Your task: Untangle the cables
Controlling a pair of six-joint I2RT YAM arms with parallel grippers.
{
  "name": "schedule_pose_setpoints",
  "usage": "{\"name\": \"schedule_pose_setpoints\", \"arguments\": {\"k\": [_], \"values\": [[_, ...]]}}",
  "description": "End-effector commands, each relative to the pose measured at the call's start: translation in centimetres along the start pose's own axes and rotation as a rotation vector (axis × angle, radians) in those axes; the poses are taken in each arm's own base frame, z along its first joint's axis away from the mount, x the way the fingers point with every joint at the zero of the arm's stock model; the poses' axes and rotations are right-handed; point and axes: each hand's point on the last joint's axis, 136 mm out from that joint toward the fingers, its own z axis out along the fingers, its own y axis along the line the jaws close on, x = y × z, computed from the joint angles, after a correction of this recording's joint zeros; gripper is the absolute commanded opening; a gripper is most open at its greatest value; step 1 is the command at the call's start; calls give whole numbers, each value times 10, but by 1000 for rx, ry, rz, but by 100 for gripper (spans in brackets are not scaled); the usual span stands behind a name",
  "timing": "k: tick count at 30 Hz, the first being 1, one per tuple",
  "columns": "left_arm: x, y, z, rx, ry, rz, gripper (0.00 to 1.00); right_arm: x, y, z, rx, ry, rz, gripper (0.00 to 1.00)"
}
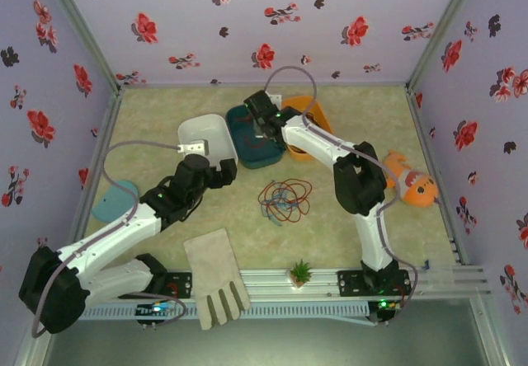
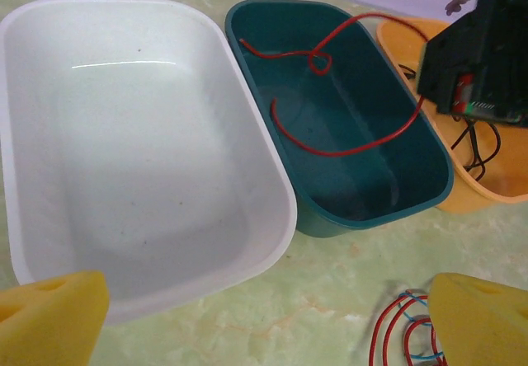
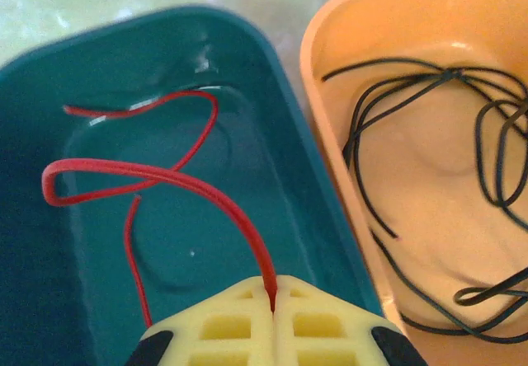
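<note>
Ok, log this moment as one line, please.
right gripper: shut on red cable over teal bin | left gripper: open near white bin | black cable: in orange bin | red-blue tangle: on table

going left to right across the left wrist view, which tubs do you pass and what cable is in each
white tub → teal tub, with a red cable in it → orange tub, with a black cable in it
</note>
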Motion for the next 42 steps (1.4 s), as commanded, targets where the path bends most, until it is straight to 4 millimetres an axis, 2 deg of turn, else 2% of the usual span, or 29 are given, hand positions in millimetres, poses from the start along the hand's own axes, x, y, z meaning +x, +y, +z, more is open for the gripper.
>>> {"name": "schedule_pose_setpoints", "arguments": {"k": [1, 5, 11, 18, 23, 26, 31, 35, 39, 42], "values": [[0, 3, 0, -1, -9, -19, 100, 10, -3, 4, 45, 29, -6, 5], [1, 1, 2, 11, 1, -17, 100, 24, -5, 9, 45, 64, -13, 10], [4, -2, 6, 11, 24, -17, 100, 30, -8, 1, 33, 71, -26, 25], [5, -5, 11, 16, 36, -33, 100, 23, -10, -25, -15, 44, -26, 36], [9, -8, 16, 18, 59, -57, 100, 17, -11, -51, -65, 16, -18, 44], [14, -9, 20, 7, 96, -61, 99, 21, -14, -68, -114, 15, -2, 48], [26, -29, 28, 83, 182, 8, 99, 36, -44, -95, -80, 17, 32, 50], [50, -41, 35, 118, 274, 54, 96, 56, -74, -110, -20, 37, 73, 47], [76, -58, 39, 144, 354, 120, 92, 86, -103, -119, 17, 94, 125, 46], [94, -70, 40, 154, 413, 187, 87, 110, -112, -119, 14, 155, 150, 43]]}}
